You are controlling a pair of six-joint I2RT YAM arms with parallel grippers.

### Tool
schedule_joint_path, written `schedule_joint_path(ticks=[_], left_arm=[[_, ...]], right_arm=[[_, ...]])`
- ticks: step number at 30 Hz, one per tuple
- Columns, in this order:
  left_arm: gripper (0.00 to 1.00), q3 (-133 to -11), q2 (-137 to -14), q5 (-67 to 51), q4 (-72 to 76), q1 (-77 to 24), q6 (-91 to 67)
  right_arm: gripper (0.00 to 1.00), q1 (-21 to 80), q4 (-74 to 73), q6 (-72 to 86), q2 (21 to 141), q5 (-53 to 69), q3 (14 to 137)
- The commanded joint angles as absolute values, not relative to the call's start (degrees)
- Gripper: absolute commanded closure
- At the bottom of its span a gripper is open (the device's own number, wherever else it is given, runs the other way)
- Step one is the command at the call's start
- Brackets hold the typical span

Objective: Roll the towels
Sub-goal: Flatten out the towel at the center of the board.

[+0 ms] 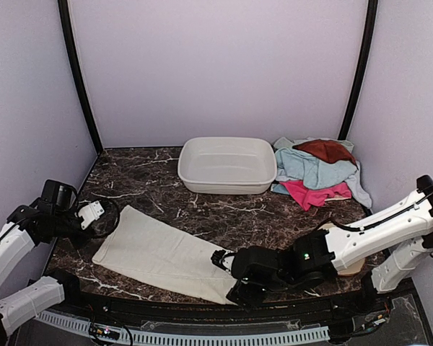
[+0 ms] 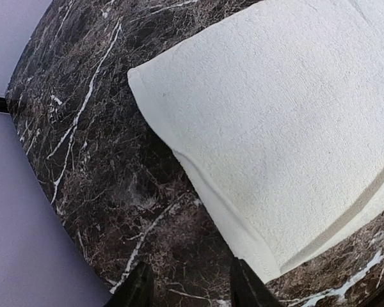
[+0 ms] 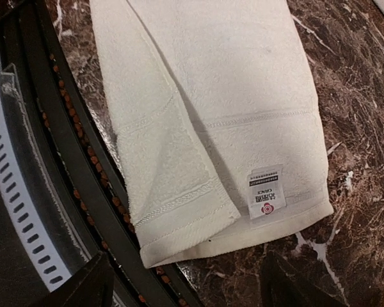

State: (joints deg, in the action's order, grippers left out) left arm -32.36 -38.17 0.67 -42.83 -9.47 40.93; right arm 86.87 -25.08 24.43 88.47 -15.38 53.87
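The cream towel [image 3: 230, 96] carries a small sewn label [image 3: 267, 192], possibly reading "GRACE"; rest illegible.

The top view looks down from high behind the near edge, facing the back wall [image 1: 216, 65] and taking in the whole table [image 1: 151, 173]. Each wrist view looks steeply down from close by — the left at the cream towel's [image 2: 294, 128] left corner, the right at its other end (the one with the label [image 3: 267, 192]) — so all three share that towel.
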Motion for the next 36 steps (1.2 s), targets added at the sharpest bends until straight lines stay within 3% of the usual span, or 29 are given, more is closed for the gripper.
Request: schedule_joint_path(ticks=[1,4,7,10,18,28,36], left_arm=[[0.56,-37.8,-40.2,-0.6,-47.3,-9.1,44.4],[0.56,-40.2,-44.4,-0.6,-41.5,-9.1,43.5],[0.56,-39.8,-51.3,-0.9,-33.5,-9.1,43.3],[0.56,-41.7,-61.1,-2.2,-29.3,-9.1,43.3],[0.55,-51.7,-85.0,-4.9,-25.9,-8.8,45.1],[0.54,-58.4,-96.5,-6.7,-23.5,-7.2,46.8],[0.56,-63.7,-103.0,-9.6,-25.2,-5.8,45.5]], right_arm=[[0.18,85.2,-25.3,26.9,78.9,-11.6,53.5],[0.19,80.1,-24.1,29.9,74.9,-10.1,51.7],[0.29,73.7,-23.9,33.5,75.3,-9.7,50.6],[0.37,70.3,-24.8,34.2,78.7,-10.1,51.7],[0.43,65.9,-25.2,31.2,89.6,-7.1,55.4],[0.47,64.5,-25.0,30.5,95.1,-4.5,54.6],[0.57,63.8,-24.5,30.8,97.8,-2.9,55.4]])
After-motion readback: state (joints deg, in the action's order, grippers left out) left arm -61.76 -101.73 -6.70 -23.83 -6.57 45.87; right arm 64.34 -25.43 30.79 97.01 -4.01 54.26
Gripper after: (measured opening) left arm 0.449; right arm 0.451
